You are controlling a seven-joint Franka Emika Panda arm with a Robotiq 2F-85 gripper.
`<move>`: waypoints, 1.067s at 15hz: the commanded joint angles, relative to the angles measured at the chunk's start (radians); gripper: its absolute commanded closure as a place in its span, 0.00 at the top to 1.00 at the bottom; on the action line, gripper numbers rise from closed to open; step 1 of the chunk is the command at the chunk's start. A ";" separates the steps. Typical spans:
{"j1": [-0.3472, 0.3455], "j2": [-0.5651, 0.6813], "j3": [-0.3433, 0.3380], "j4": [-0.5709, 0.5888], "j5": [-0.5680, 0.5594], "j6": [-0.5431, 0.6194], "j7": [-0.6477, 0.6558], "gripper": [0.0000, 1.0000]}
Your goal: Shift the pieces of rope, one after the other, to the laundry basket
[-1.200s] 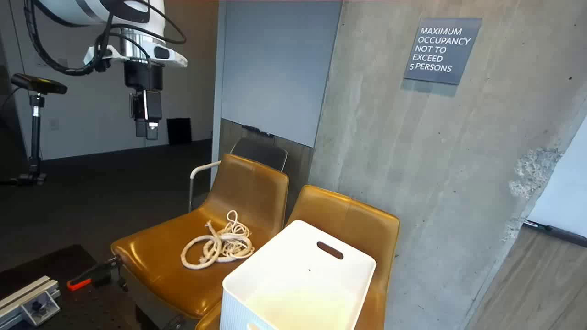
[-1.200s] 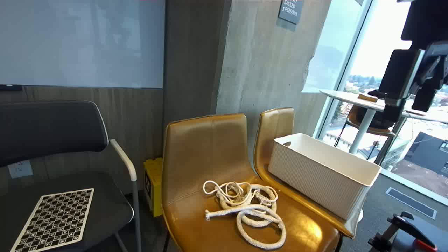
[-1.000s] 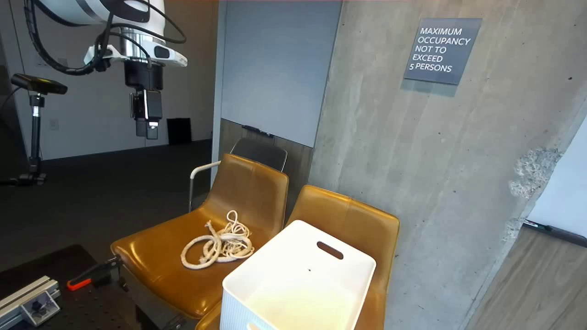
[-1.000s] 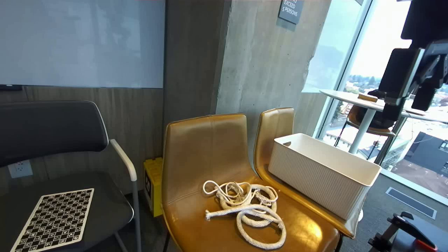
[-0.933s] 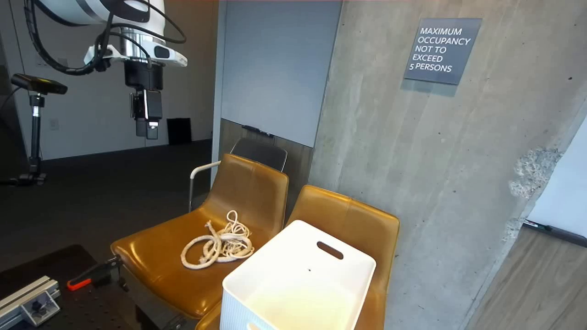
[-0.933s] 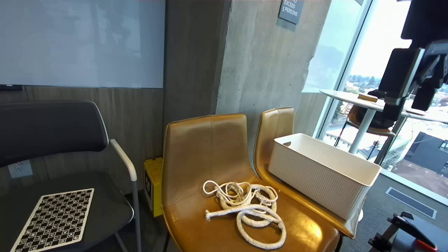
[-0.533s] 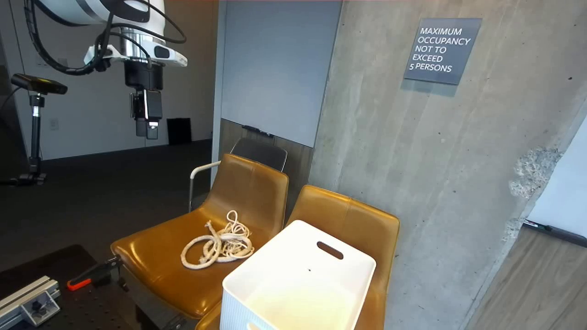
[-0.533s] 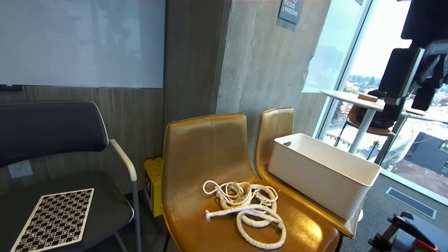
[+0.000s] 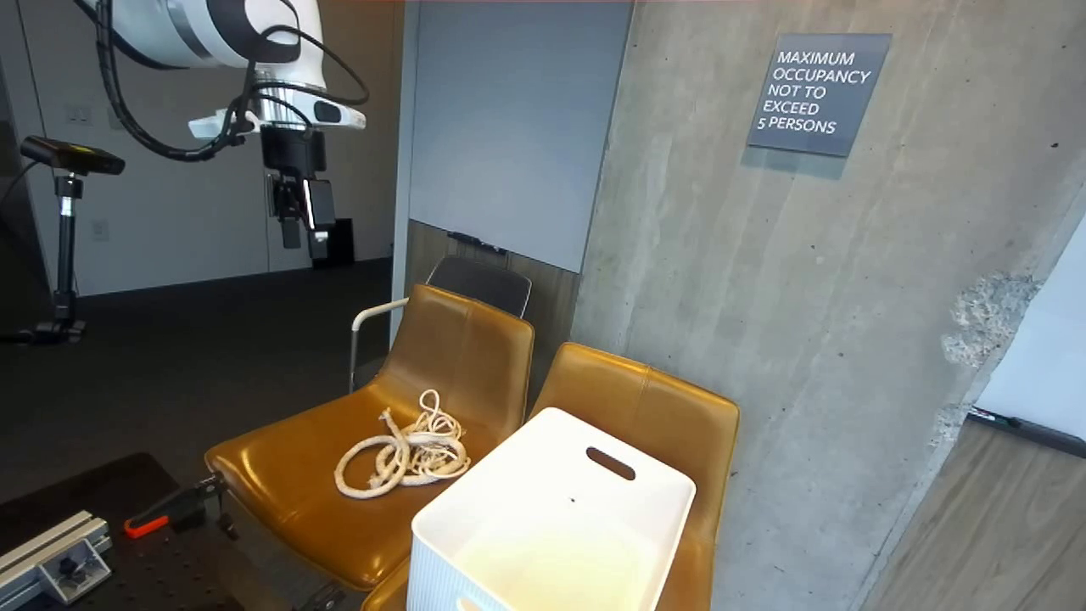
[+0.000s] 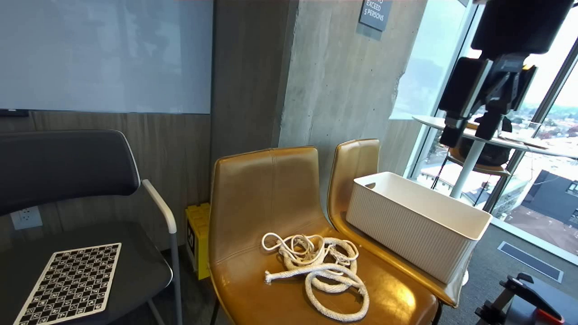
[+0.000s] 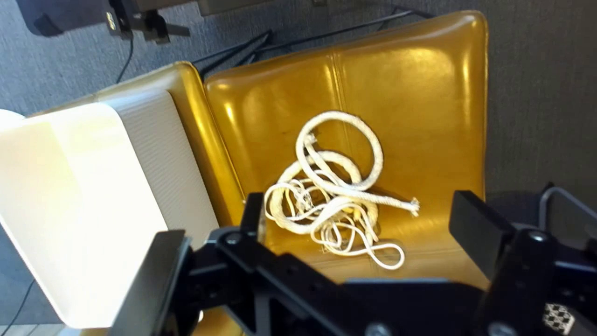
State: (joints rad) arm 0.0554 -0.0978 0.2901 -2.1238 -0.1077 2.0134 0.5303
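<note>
1. The gripper [image 11: 358,207] hangs in the air pointing down, its fingers [image 11: 480,233] spread wide with nothing held; that stance suits straddling something soft from above.

2. The ropes [image 10: 311,269] lie in a loose heap on the chair [image 11: 419,102], well apart from the fingertips. In the wrist view the heap shows between the fingers, which suggests the gripper is placed with a first grasp in mind; whether it is straight overhead I cannot tell.

3. A thick length [image 11: 345,190] lies across the top, its frayed end [image 11: 414,205] sticking out past the coils. That makes it the likeliest first pick. The thin cord [image 11: 391,267] is tangled among the other coils, and how many pieces there are I cannot count.

4. The basket [image 10: 411,234] stands mouth up on the second chair [image 10: 354,162], just beside the first, presumably so that each carry is short and ends in a simple drop. No rope shows inside, so the shifting seems not yet begun.

5. The next move probably calls for coming down on one thick strand, with the fingers across it. Close on the middle of the heap and thin loops may snag and rise together, spoiling the one-by-one order.
</note>
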 commanded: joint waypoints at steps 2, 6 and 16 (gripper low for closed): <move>0.039 0.179 -0.051 0.142 -0.050 0.147 -0.028 1.00; 0.070 0.355 -0.111 0.276 -0.143 0.238 0.000 1.00; 0.178 0.835 -0.303 0.637 -0.148 0.283 -0.028 1.00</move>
State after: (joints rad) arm 0.2052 0.6161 0.0394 -1.6138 -0.2697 2.3042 0.5150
